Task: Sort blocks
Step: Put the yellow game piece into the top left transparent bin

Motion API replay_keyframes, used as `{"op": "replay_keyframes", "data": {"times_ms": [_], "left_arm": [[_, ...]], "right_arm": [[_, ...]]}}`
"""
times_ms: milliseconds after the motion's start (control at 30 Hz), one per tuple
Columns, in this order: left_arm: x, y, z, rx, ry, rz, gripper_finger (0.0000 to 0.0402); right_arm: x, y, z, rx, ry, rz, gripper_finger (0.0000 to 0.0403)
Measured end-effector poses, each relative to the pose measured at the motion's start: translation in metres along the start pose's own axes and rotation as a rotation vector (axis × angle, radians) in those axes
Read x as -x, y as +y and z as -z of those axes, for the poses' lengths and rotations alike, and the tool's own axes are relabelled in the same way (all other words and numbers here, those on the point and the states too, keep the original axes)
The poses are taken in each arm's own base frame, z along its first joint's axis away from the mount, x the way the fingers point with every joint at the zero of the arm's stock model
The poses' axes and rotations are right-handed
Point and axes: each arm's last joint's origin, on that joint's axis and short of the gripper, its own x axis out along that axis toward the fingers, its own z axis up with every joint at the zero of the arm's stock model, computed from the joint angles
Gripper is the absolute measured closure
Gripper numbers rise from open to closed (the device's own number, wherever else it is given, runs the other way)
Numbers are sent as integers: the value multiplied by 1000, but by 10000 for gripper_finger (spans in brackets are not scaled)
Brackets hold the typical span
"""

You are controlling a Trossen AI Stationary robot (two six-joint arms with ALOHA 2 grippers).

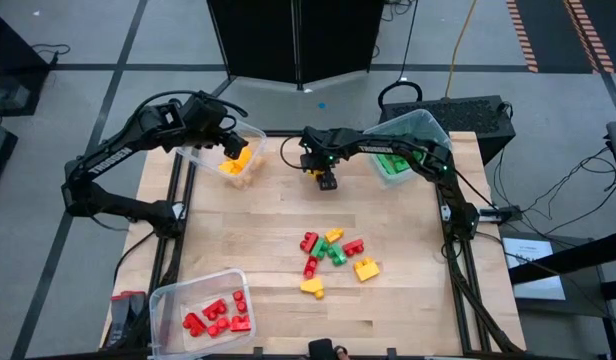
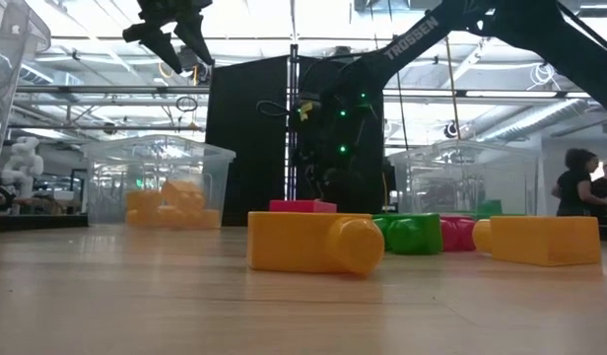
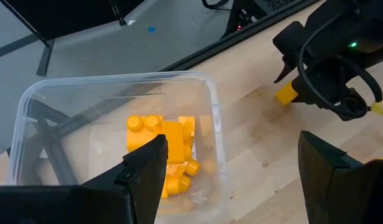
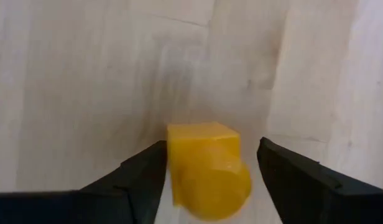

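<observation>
Right claw astride yellow block, bare tabletop around

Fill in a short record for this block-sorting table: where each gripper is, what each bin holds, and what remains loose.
left gripper: open, empty, above the yellow bin
right gripper: fingers either side of a yellow block, near the table's far edge
yellow bin: yellow blocks
green bin: green blocks
red bin: red blocks
loose pile: red, green, yellow blocks at mid-table
</observation>
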Motion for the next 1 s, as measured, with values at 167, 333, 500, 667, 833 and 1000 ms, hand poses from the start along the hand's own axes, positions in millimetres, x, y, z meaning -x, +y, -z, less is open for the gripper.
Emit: {"op": "replay_keyframes", "data": {"times_ms": [167, 333, 500, 667, 833, 1000], "left_arm": [[0, 0, 0, 7, -1, 0, 155], [0, 0, 0, 8, -2, 2, 155], [0, 0, -1, 6, -4, 7, 155], [-1, -2, -2, 12, -24, 23, 155], [2, -20, -13, -1, -166, 160, 155], [19, -45, -34, -55, -453, 357, 155]], "right_arm": [[0, 1, 1, -6, 24, 13, 258], [3, 1, 1, -35, 29, 6, 290], [35, -1, -6, -84, -55, 52, 290], [109, -6, -14, -140, -268, 123, 290], [222, -3, -12, -231, -672, 194, 290], [314, 12, 7, -269, -997, 250, 290]]}}
